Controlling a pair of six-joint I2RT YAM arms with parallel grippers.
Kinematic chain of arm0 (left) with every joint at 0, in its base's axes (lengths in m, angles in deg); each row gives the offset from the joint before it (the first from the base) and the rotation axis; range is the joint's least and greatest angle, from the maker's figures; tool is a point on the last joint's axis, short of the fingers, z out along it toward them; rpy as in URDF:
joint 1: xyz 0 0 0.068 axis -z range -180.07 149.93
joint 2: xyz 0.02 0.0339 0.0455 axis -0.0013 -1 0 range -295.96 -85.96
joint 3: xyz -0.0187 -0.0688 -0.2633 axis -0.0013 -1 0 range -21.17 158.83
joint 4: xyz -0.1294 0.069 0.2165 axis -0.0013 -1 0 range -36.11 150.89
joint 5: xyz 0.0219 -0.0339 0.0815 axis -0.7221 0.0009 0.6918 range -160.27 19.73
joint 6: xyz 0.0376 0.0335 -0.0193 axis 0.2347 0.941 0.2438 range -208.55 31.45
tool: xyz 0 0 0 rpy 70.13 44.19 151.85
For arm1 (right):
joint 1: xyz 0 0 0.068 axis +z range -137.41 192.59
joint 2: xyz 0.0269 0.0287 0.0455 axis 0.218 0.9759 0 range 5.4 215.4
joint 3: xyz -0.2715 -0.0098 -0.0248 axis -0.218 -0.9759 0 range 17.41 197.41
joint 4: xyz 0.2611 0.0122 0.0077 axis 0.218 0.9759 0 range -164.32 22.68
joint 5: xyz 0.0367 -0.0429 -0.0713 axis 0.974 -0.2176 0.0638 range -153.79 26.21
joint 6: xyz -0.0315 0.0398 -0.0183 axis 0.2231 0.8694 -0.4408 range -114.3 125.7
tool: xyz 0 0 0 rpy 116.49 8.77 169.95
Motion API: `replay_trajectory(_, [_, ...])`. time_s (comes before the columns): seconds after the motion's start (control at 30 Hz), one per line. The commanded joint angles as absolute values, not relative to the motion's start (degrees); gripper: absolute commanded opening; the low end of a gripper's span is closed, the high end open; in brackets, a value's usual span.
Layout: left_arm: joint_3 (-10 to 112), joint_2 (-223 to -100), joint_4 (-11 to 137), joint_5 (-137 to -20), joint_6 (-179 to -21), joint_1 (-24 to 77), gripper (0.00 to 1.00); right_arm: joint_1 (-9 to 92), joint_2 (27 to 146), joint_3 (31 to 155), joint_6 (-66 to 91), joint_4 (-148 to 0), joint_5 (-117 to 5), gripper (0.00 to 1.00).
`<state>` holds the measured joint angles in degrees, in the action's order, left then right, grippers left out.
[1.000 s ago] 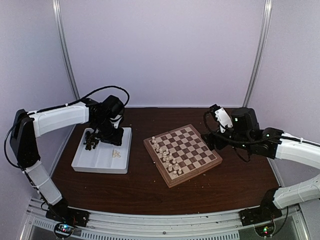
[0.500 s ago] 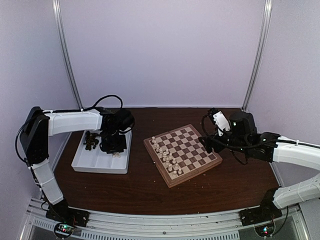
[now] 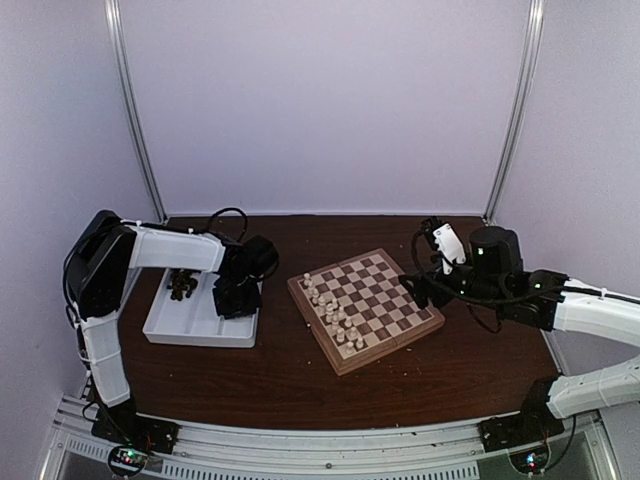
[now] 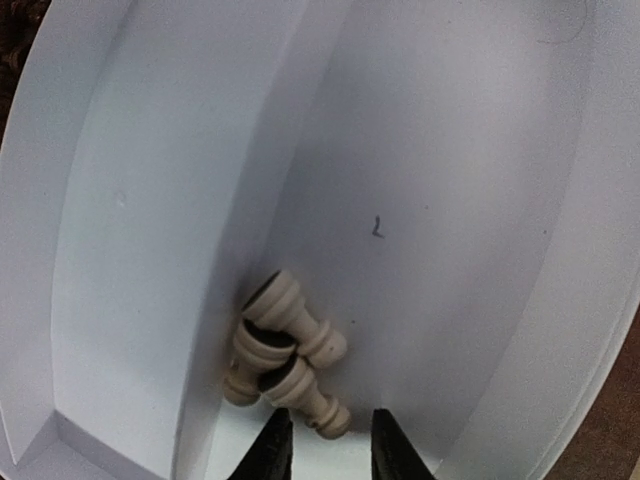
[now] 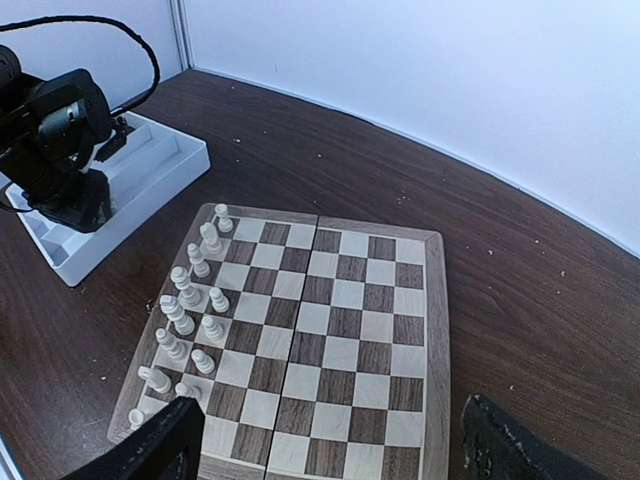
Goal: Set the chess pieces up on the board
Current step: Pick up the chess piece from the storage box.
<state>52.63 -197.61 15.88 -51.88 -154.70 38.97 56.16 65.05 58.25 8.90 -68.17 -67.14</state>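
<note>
There is next to nothing to read here. The one mark is on the floor of the white tray (image 4: 480,200): a small dark scribble (image 4: 377,227), seemingly drawn by hand, shaped like a capital L or perhaps a hooked 2 (I cannot tell which). It sits on bare plastic, up and to the right of the little heap of cream chess pieces (image 4: 288,362) and apart from them. Toward the tray's far corner runs a faint curved line (image 4: 560,38), too pale to read. The white block (image 3: 447,241) on the right arm is too small to show any print.
</note>
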Motion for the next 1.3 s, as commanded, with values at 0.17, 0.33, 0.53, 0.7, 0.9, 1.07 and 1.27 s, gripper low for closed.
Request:
replay_trajectory(0.17, [53.0, -199.1, 20.0, -50.7, -158.7, 37.1, 0.28, 55.8, 63.8, 57.7, 8.9, -69.8, -65.1, 0.91])
replay_trajectory(0.33, [53.1, -199.2, 19.6, -50.4, -159.0, 35.8, 0.28, 55.8, 64.5, 58.0, 8.4, -69.7, -64.6, 0.90])
replay_trajectory(0.53, [53.3, -199.0, 19.3, -49.7, -158.5, 35.4, 0.25, 55.8, 65.6, 58.4, 7.9, -70.0, -63.9, 0.91])
replay_trajectory(0.7, [53.5, -198.2, 18.2, -49.8, -158.6, 35.1, 0.06, 55.8, 66.0, 58.8, 7.8, -70.2, -63.9, 0.91])
replay_trajectory(0.9, [53.1, -193.9, 17.5, -52.9, -157.6, 35.1, 0.00, 55.8, 66.6, 59.0, 8.5, -70.2, -61.8, 0.90])
replay_trajectory(1.07, [51.9, -189.1, 16.8, -57.6, -156.5, 35.2, 0.00, 55.8, 67.2, 59.5, 9.5, -70.3, -60.1, 0.90])
replay_trajectory(1.27, [51.2, -183.8, 16.0, -64.6, -146.9, 35.1, 0.00, 55.9, 69.8, 63.3, 10.6, -68.6, -53.3, 0.90])
